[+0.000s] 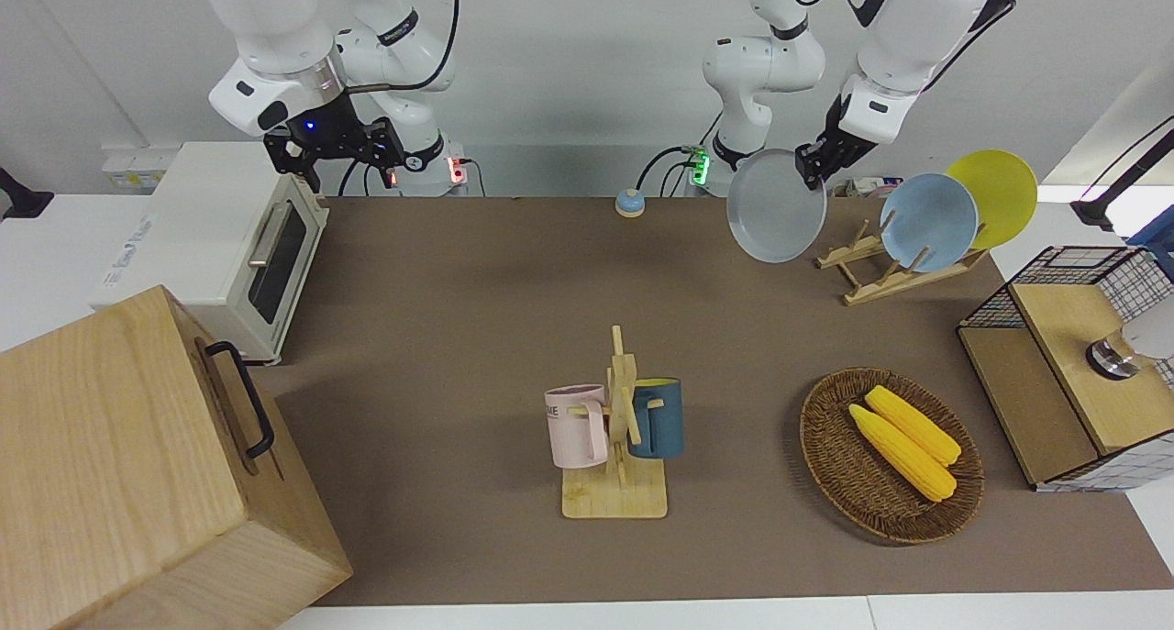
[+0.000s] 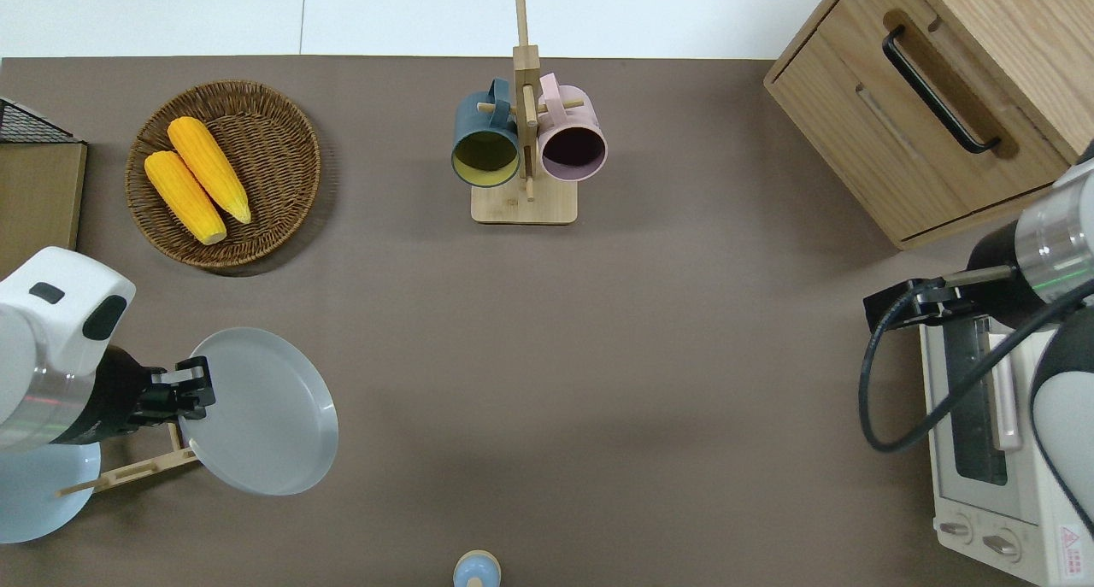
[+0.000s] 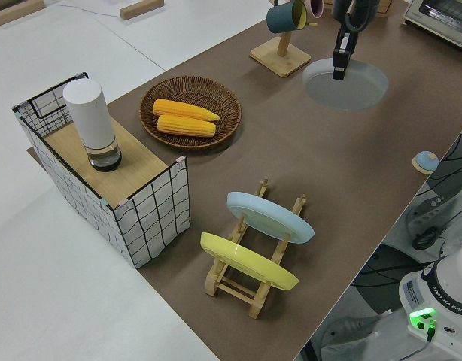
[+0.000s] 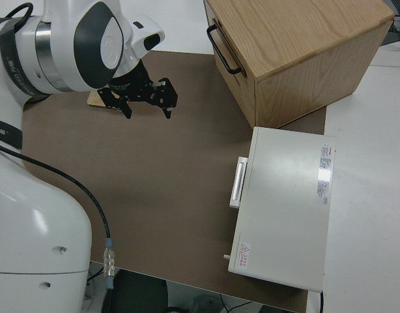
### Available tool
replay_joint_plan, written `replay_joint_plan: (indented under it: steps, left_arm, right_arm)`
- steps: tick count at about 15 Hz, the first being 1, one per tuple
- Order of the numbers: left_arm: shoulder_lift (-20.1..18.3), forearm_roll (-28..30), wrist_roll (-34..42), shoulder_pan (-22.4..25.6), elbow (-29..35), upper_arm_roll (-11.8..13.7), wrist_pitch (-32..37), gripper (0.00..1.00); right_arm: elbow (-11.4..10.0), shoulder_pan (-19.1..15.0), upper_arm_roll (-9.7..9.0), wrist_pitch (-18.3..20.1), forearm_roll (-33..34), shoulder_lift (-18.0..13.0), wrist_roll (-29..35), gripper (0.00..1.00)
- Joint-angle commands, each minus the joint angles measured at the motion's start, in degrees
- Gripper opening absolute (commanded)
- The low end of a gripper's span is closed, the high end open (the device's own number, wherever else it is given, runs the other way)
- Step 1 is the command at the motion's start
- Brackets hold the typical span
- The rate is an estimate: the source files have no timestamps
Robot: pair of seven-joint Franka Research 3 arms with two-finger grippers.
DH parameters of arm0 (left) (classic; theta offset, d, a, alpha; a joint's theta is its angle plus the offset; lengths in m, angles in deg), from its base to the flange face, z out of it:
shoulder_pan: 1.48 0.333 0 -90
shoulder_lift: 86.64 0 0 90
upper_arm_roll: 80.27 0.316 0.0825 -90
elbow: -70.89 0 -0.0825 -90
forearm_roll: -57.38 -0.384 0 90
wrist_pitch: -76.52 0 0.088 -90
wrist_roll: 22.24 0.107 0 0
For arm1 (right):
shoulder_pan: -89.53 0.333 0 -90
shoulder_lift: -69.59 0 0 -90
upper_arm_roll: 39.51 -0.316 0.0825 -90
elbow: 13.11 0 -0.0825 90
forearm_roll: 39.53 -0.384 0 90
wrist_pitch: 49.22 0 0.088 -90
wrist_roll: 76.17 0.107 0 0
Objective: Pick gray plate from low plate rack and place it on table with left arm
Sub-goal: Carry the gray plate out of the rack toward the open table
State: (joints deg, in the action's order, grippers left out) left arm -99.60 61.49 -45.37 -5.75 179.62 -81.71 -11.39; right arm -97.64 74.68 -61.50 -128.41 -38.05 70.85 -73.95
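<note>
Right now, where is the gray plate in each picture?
Front view: the gray plate hangs in the left gripper, beside the plate rack.
Overhead view: low at that view's left edge, by the rack.
Left side view: top, near the mug tree, plate.
Right side view: not in it.
Shared landmark: the plate rack.

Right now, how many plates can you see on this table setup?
3. The gray plate is held in the air by the left tool, off the rack. The light blue plate and yellow plate stand in the low plate rack.
</note>
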Motion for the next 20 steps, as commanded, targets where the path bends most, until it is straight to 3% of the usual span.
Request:
replay_joint_plan:
  steps: [1, 8, 20]
  left_arm:
    - [-0.1, 1.6, -0.5, -0.3, 2.0, 0.5, 0.0, 0.07]
    - [1.8, 1.3, 0.1, -0.3, 11.6, 0.5, -11.7, 0.07]
    - [7.6, 0.8, -0.6, -1.6, 13.6, -0.3, -17.2, 0.07]
  right_arm:
    - [0.3, -1.3, -1.21, 0.6, 0.4, -0.1, 0.7, 0.983]
    - [0.4, -1.3, -1.21, 0.6, 0.4, -0.1, 0.7, 0.983]
    - [0.4, -1.3, -1.13, 0.6, 0.4, -0.1, 0.7, 0.983]
